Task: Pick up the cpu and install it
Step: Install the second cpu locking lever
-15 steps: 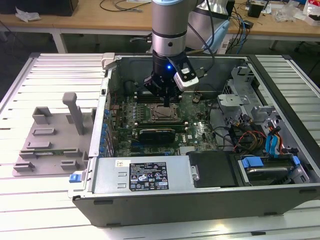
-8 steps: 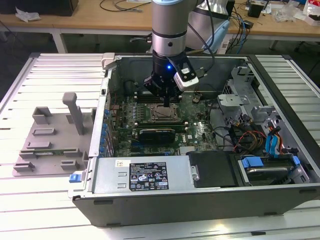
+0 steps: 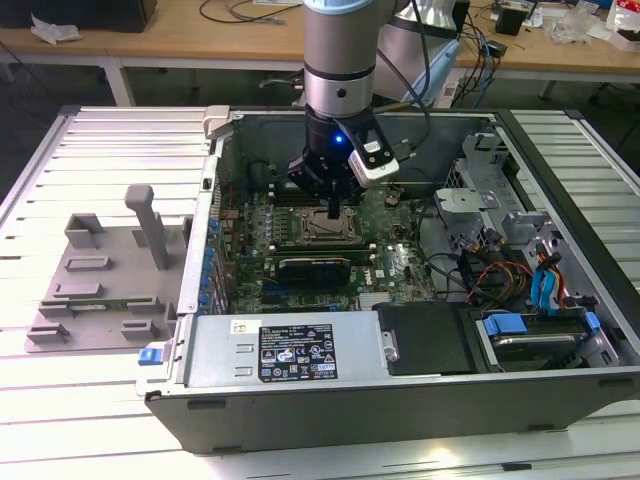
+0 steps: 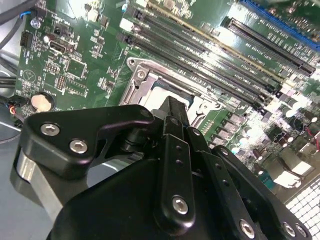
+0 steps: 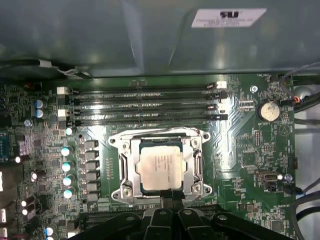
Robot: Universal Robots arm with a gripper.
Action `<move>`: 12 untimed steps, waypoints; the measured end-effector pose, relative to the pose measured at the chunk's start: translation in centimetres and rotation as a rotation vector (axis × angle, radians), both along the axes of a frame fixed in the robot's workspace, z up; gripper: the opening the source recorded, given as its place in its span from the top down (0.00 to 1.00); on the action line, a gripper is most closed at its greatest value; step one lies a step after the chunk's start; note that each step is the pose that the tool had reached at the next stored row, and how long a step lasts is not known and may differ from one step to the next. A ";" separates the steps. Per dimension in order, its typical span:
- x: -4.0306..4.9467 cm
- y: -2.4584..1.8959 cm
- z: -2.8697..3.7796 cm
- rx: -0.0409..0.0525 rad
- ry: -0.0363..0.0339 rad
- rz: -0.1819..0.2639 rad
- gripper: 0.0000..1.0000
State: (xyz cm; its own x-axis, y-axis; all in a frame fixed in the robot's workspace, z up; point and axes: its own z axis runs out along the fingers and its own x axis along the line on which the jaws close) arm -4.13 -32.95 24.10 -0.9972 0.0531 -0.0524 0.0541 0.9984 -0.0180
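My pincer point(image 5: 171, 196) is hovering pinched narrow, gripping nothing, right above one shiny square cpu point(image 5: 160, 167) that's sitting flat in the metal-framed socket point(image 5: 160, 165), four long memory slots point(image 5: 145, 104) just beyond.

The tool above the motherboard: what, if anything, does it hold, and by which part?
Nothing, as far as shows: the cpu lies in its socket, and the tool hangs at its edge.

Metal socket frame point(image 5: 161, 167) rings the seated cpu point(image 5: 160, 169) (memory slots point(image 5: 142, 105) just beside); open space above.
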 end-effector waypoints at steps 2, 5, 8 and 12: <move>0.00 -0.25 0.00 0.0000 0.0000 0.000 0.89; 0.00 -1.05 0.00 -0.0001 0.0000 0.000 0.89; 0.00 -1.57 0.00 -0.0001 0.0000 0.000 0.89; 0.00 -2.12 0.00 -0.0001 0.0000 0.000 0.89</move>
